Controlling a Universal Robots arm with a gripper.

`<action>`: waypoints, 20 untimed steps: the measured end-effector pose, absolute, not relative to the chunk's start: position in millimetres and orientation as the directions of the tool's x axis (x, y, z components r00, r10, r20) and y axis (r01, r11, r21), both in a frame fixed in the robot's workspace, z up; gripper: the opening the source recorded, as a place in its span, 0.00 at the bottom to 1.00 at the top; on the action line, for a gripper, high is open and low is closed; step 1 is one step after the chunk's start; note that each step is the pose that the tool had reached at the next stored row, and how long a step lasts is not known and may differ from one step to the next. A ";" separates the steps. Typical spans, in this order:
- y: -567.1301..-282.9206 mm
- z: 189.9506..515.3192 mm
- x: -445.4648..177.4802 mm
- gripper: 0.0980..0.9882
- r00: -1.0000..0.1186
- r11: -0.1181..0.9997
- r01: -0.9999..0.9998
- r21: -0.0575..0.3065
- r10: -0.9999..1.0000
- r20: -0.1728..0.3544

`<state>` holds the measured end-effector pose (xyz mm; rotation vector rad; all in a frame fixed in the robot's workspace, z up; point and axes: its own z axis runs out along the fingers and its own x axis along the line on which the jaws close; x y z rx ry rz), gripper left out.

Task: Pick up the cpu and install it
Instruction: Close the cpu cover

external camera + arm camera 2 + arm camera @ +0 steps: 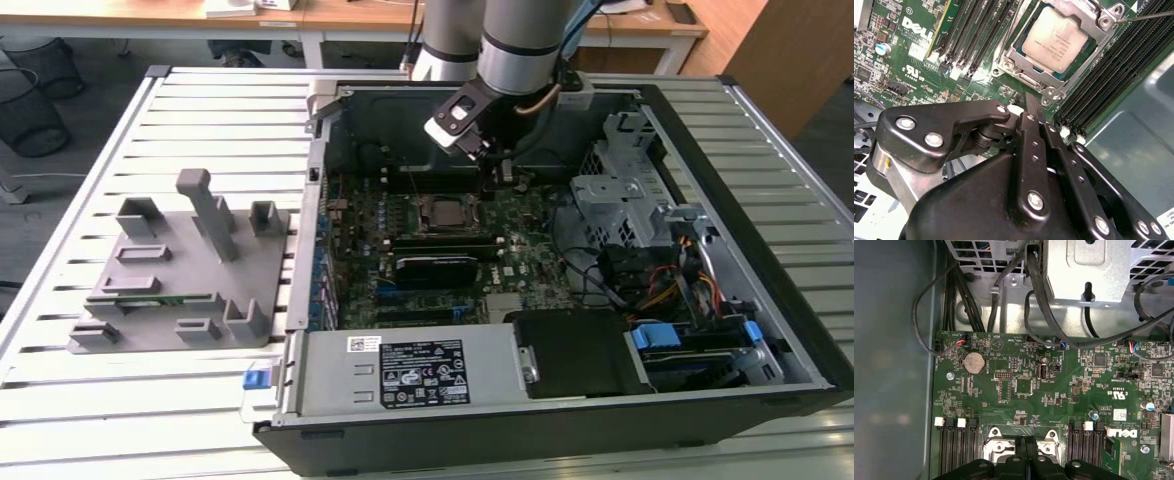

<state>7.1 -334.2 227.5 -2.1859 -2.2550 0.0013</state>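
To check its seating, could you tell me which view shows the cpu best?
The second wrist view: the cpu lies large and clear in its socket. The exterior view shows it small; in the first wrist view the hand blocks it.

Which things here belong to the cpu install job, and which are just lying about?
Job:
- square silvery metal-framed socket
- silvery square metal-topped cpu, lying in it
- black gripper, shut, close above it

Lying about:
- grey plastic fixture block on the slatted table
- round silver coin battery
- black cables
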 end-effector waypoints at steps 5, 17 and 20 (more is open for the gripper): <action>-334.2 227.0 5.4 0.01 -0.031 0.031 1.000 -0.001 1.000 0.000; -334.2 223.7 -3.9 0.01 -0.031 0.031 1.000 -0.001 1.000 0.000; -334.2 221.6 -9.3 0.01 -0.031 0.031 1.000 -0.001 1.000 0.000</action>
